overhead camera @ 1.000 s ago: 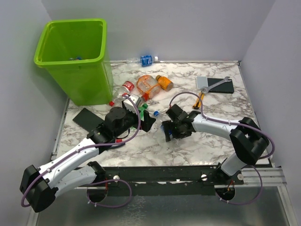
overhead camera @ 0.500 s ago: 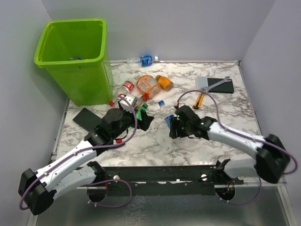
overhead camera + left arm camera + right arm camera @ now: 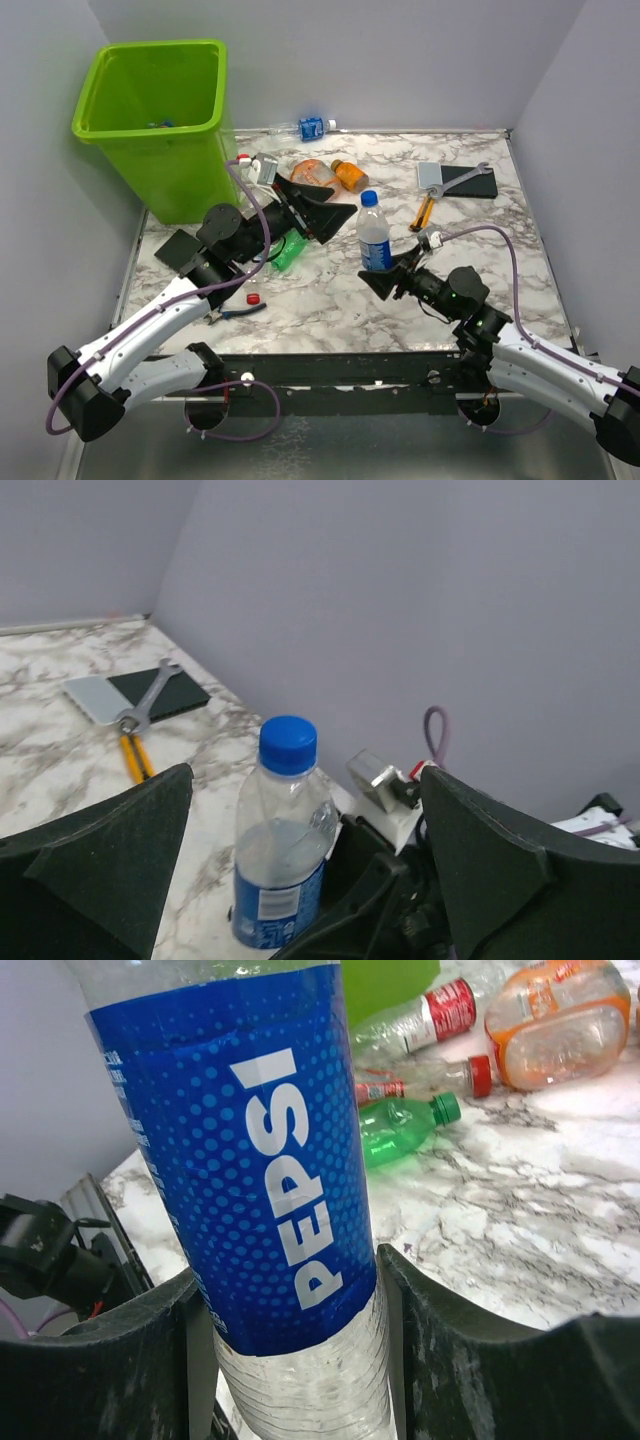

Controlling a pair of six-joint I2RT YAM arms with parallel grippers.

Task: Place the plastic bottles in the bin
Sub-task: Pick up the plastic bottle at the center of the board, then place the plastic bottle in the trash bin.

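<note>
Clear plastic blue-labelled bottle [image 3: 374, 238] clamped upright in right gripper [image 3: 388, 278] over mid-table, well apart from tall lime-green bin [image 3: 190, 170]; left gripper [image 3: 325, 208] spread wide, empty; orange bottle [image 3: 350, 176], green bottle [image 3: 290, 250] and others lying on marble tabletop [image 3: 480, 250], yet to go; bin contents hardly discernible, perhaps few.

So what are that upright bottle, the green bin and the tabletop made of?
The upright bottle looks like thin clear plastic: you can see through it, with ribs low down and a glossy blue printed label. The bin seems to be moulded plastic, smooth and one even lime colour. The tabletop has marble veining, but whether it is stone or printed laminate I cannot tell.
</note>
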